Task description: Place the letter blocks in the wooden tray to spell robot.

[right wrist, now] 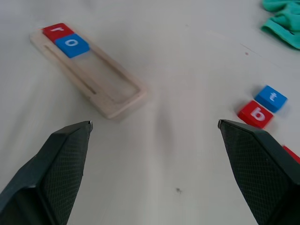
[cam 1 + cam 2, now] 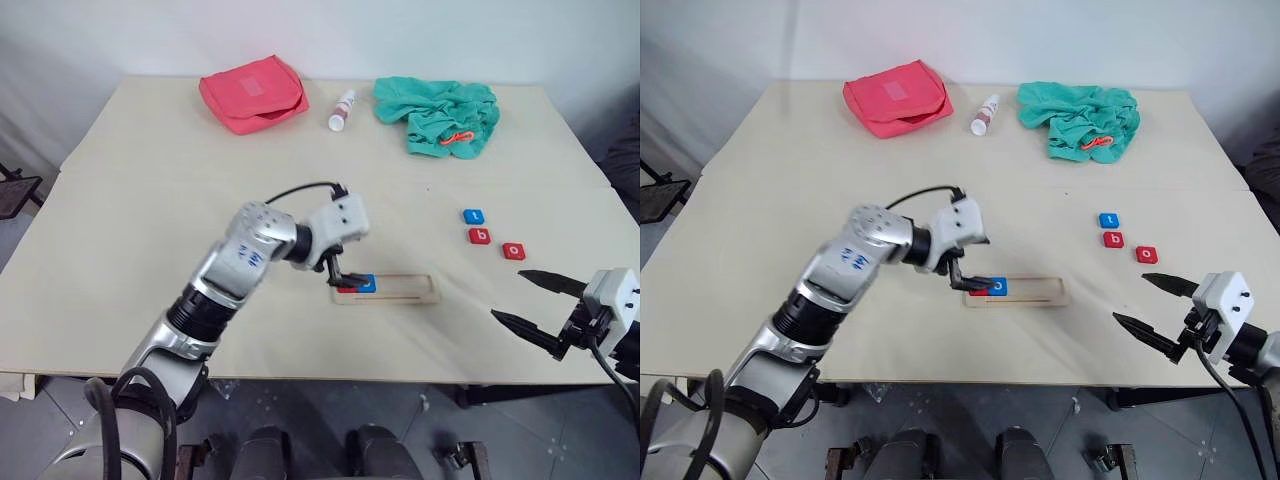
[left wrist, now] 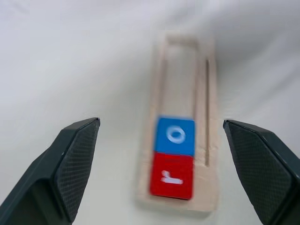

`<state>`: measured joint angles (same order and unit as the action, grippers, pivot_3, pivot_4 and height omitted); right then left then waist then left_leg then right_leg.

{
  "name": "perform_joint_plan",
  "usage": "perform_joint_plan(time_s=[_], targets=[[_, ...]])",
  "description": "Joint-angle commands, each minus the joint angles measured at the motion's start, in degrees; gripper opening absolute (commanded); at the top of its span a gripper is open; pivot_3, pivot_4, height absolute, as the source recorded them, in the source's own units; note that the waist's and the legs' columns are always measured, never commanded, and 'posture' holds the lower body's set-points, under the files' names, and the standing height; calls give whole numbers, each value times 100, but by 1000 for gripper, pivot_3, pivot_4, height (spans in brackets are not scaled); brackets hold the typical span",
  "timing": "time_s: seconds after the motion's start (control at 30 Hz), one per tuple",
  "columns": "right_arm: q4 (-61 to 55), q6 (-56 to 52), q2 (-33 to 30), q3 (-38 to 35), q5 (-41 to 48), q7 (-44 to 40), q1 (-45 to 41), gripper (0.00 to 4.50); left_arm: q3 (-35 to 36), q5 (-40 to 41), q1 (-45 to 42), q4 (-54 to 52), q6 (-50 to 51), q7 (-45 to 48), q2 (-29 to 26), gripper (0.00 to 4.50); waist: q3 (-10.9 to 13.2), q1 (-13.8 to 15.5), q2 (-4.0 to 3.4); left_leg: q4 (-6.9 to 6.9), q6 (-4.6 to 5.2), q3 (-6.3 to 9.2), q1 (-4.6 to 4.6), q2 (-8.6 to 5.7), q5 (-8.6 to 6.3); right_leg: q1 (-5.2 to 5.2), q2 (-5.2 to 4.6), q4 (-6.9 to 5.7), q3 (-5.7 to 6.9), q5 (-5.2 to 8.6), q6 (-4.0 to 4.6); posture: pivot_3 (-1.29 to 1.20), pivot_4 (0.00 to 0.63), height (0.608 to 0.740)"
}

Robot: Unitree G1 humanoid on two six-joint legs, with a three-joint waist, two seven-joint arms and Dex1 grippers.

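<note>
My left gripper [image 3: 161, 136] hangs just above the near-left end of the wooden tray [image 2: 415, 296], fingers spread wide and holding nothing; between them I look down at a slant on 2 tiles seated in the groove, the red r [image 3: 171, 176] at the very end and the blue o [image 3: 175, 136] touching it, with the rest of the groove bare. My right gripper [image 1: 154, 164] hovers low over the table off to the right, jaws as wide apart as they go, also empty. Ahead of it the other 3 letter blocks lie loose on the table well apart from the tray: the blue t [image 2: 474, 216], the red b [image 2: 480, 236] just beside it, and the red o [image 2: 514, 251] a little further right. By my reckoning 2 of 5 letters are placed and b is due next. The risks I see: b and t sit so close that closing on b could nudge or drag t (or pinch both at once); a tile turned in the grip would land with its letter skewed; and setting b down hard against the o could shove the seated pair or slide the light tray across the cloth. My left fingers, so near the tray, could also clip its rim.
</note>
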<state>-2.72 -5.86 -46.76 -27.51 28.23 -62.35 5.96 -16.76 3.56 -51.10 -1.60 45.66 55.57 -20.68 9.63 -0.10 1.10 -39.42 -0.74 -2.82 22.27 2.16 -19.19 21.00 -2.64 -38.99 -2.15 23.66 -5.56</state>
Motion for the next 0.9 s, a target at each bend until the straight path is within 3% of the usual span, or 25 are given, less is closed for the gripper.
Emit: perform_joint_plan(time_s=[0.03, 0.1, 0.2, 0.27, 0.4, 0.53, 0.7, 0.9], targets=[[-263, -126, -19, -229, 118, 215, 11, 4500, 482, 484, -70, -144, -161, 45, 20, 4481, 0, 0, 0, -1, 0, 2, 0, 0, 0, -1, 0, 0, 1, 0, 0, 0, 150, 740], [-334, -331, 54, -208, 75, 587, -65, 4500, 952, 845, 20, 58, -720, 182, 27, 4481, 0, 0, 0, -2, 0, 2, 2, 0, 0, 0, 0, 0, 2, 0, 0, 0, 150, 740], [-584, -712, 390, -101, 34, 1477, -322, 4500, 1870, 1484, 319, 850, -2932, 769, 198, 4481, -2, -29, -3, -8, 0, 2, 0, 3, 0, 2, 1, -8, 4, 0, 0, 0, 150, 740], [-694, -975, 614, -36, 26, 1986, -532, 4500, 1927, 1403, 447, 1306, -3775, 1064, 30, 4481, -3, -65, -5, -13, 0, 2, -2, 6, 0, 11, 6, -17, 3, 0, 0, 0, 150, 740], [-823, -1463, 846, 65, -116, 2738, -785, 4500, 1743, 1246, 605, 1762, -4477, 1580, -392, 4481, -3, -85, -5, -14, 0, 2, 1, 0, 0, 27, 4, -45, -3, 0, 0, 0, 150, 740], [-967, -1739, 1102, 241, -446, 3490, -907, 4500, 2019, 1558, 901, 2128, -5168, 1925, -529, 4481, -3, -81, -5, -18, 0, 6, 5, -2, -1, 36, -1, -62, -1, 0, 0, 0, 150, 740], [-1304, -2476, 1456, 436, -388, 4074, -915, 4500, 2347, 2041, 1565, 2469, -5903, 2331, -364, 4481, -4, -149, -8, -16, 1, 6, 7, -1, -1, 44, -3, -77, -1, 0, 0, 0, 150, 740], [-1653, -2281, 1735, 482, -588, 4306, -629, 4500, 2285, 2000, 1996, 2736, -6409, 2572, -366, 4481, -5, -155, -8, -19, 0, 8, 11, -1, -1, 48, -2, -79, 1, 0, 0, 0, 150, 740]])
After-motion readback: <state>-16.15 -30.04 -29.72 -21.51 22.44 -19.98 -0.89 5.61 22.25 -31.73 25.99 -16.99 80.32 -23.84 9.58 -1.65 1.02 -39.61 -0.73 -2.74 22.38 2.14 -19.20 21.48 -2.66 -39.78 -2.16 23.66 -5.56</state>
